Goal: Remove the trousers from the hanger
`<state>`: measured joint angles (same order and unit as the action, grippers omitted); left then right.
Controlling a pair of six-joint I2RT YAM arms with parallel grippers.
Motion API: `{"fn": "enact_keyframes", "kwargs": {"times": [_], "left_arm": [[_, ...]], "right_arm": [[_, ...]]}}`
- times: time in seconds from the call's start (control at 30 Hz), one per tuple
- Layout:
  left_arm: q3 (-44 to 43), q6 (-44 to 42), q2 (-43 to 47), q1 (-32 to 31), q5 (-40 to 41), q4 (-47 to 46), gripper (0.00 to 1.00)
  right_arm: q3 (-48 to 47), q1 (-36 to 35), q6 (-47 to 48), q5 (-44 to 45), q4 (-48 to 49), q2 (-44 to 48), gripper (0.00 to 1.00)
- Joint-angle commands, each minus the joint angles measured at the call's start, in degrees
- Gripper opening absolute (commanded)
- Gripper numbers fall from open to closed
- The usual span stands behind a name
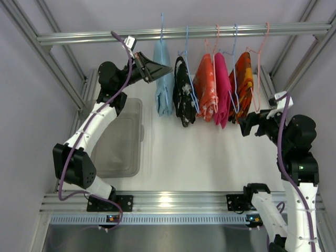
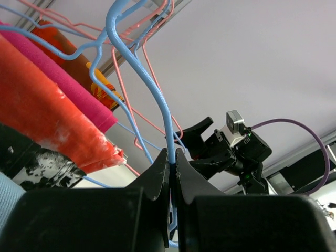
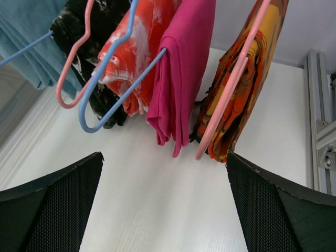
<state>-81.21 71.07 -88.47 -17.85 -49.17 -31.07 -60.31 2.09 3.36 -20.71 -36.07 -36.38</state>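
Several garments hang on wire hangers from a metal rail [image 1: 94,37]. Leftmost are light blue trousers [image 1: 164,84] on a blue hanger [image 1: 161,29]. My left gripper [image 1: 167,69] is raised beside them and shut on that blue hanger's wire [image 2: 157,94]; in the left wrist view the gripper [image 2: 172,156] pinches the wire between its tips. My right gripper [image 1: 247,125] is open and empty, low and to the right of the orange patterned garment [image 1: 242,84]. In the right wrist view the gripper [image 3: 164,199] faces the hanging garments from below.
Between the blue trousers and the orange patterned garment hang a black-and-white garment [image 1: 184,94], an orange-red one [image 1: 206,89] and a pink one [image 1: 221,92]. A clear plastic bin [image 1: 119,139] sits on the white table at the left. Frame posts stand at both sides.
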Motion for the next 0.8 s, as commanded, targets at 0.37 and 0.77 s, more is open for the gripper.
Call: {"fn": "enact_keyframes", "kwargs": {"times": [0.37,0.77], "left_arm": [[6.4,-5.8,15.0,0.1,-2.1,-13.0,0.00],[14.3,-20.4,31.2,-0.6,-1.3,6.9,0.00]], "right_arm": [[-8.4,1.1,-18.7,-19.7,16.7,-3.3,0.99],[-18.6,-24.0,-25.1,-14.7,26.6,-19.0,0.84]]}}
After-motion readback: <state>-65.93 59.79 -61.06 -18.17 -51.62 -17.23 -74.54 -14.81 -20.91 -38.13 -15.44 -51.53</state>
